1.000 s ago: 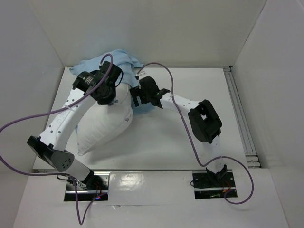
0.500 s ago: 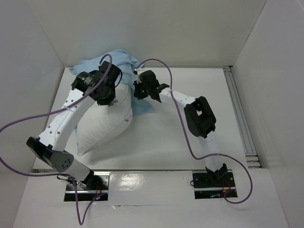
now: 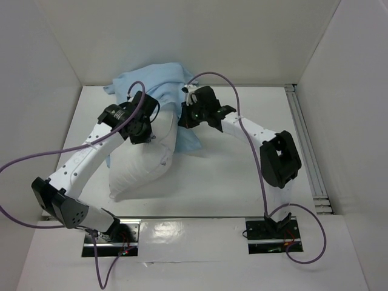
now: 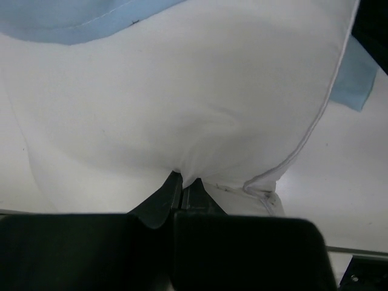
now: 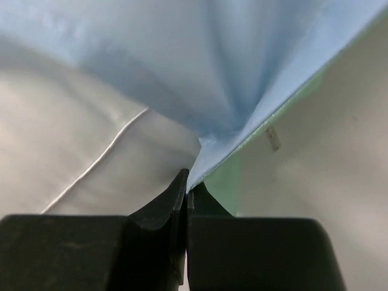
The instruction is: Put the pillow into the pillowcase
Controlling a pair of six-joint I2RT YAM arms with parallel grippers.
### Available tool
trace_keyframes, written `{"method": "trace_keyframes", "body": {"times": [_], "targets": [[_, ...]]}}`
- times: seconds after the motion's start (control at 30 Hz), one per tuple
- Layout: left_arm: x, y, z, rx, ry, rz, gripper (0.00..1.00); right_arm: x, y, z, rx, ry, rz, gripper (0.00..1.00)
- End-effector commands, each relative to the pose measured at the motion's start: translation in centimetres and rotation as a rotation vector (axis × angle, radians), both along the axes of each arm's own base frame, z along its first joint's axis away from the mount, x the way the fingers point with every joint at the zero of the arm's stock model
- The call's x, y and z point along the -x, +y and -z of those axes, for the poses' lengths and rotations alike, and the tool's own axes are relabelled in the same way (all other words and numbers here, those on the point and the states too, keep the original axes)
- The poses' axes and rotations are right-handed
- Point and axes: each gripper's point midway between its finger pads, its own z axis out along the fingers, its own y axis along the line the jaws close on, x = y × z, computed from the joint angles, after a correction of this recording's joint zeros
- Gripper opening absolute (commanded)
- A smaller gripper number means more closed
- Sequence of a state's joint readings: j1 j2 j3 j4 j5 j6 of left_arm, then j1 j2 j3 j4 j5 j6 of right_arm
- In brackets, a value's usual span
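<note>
The large, plump white fabric pillow lies slantwise on the white counter, its near corner pointing toward the arm bases and its far end reaching into the heap of cloth at the back wall. That heap is the thin, floppy pale blue pillowcase. It is bunched up at the far edge of the counter, and strips of blue show along both long sides of the pillow, so the case seems to lie partly under and around the far end rather than fully over it.

The left gripper is clamped together on a small pinch of the pillow's white cover, close to a seamed corner, and the fabric puckers into the jaws. A hold there lets the arm push or steer the soft bulk lengthwise toward the opening, which a grip on the loose middle would not do.

The right gripper is pressed tight on an edge of the pillowcase, where the blue outer face folds over to the sea-green inner face. Creases fan out from the jaws, so the cloth is under tension. The pillow's white surface lies just beside this fold. Holding the hem here probably serves to lift and spread the mouth so the pillow can slide in.

By my reading the insertion is at an early stage, with most of the pillow lying bare.
</note>
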State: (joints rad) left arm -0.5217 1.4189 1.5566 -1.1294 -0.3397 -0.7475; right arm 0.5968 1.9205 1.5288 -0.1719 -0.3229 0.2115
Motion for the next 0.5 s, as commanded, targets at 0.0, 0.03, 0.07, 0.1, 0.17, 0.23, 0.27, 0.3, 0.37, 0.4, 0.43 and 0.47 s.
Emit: {"method": "trace_keyframes", "body": {"times": [0.0, 0.03, 0.07, 0.1, 0.17, 0.23, 0.27, 0.3, 0.37, 0.4, 0.43, 0.47], "targets": [[-4.3, 0.4, -4.3, 0.025, -0.203, -0.139, 0.00, 5.0, 0.7, -11.3, -0.104, -0.101, -0.151, 0.00], [-4.6, 0.4, -4.8, 0.019, -0.212, -0.146, 0.00, 7.2, 1.3, -13.0, -0.110, -0.127, -0.205, 0.00], [-4.7, 0.7, -5.8, 0.015, -0.232, -0.157, 0.00, 9.6, 0.8, -16.3, -0.131, -0.176, -0.233, 0.00], [-5.4, 1.0, -7.4, 0.004, -0.270, -0.179, 0.00, 11.5, 0.0, -15.8, -0.094, -0.134, -0.235, 0.00], [-5.3, 1.2, -8.8, -0.002, -0.291, -0.193, 0.00, 14.5, -1.5, -15.9, -0.085, -0.125, -0.226, 0.00], [-5.2, 0.7, -9.7, 0.029, -0.321, -0.193, 0.00, 16.1, -2.8, -10.0, -0.045, 0.019, -0.183, 0.00], [-5.2, -0.3, -11.0, 0.082, -0.365, -0.178, 0.00, 16.1, -3.4, -8.8, -0.043, 0.050, -0.158, 0.00], [-5.1, -0.7, -10.4, 0.081, -0.359, -0.166, 0.00, 16.2, -3.5, -8.3, -0.052, 0.058, -0.150, 0.00], [-4.2, -2.7, -10.2, 0.126, -0.357, -0.133, 0.00, 16.2, -3.7, -7.2, -0.045, 0.092, -0.124, 0.00], [-3.8, -3.4, -9.9, 0.137, -0.355, -0.122, 0.00, 15.5, -3.5, -6.9, -0.041, 0.092, -0.100, 0.00], [-3.7, -4.0, -9.6, 0.139, -0.357, -0.116, 0.00, 15.1, -3.1, -7.9, -0.054, 0.075, -0.101, 0.00], [-3.3, -5.1, -9.2, 0.152, -0.353, -0.095, 0.00, 14.6, -2.8, -8.3, -0.056, 0.065, -0.094, 0.00]]}}
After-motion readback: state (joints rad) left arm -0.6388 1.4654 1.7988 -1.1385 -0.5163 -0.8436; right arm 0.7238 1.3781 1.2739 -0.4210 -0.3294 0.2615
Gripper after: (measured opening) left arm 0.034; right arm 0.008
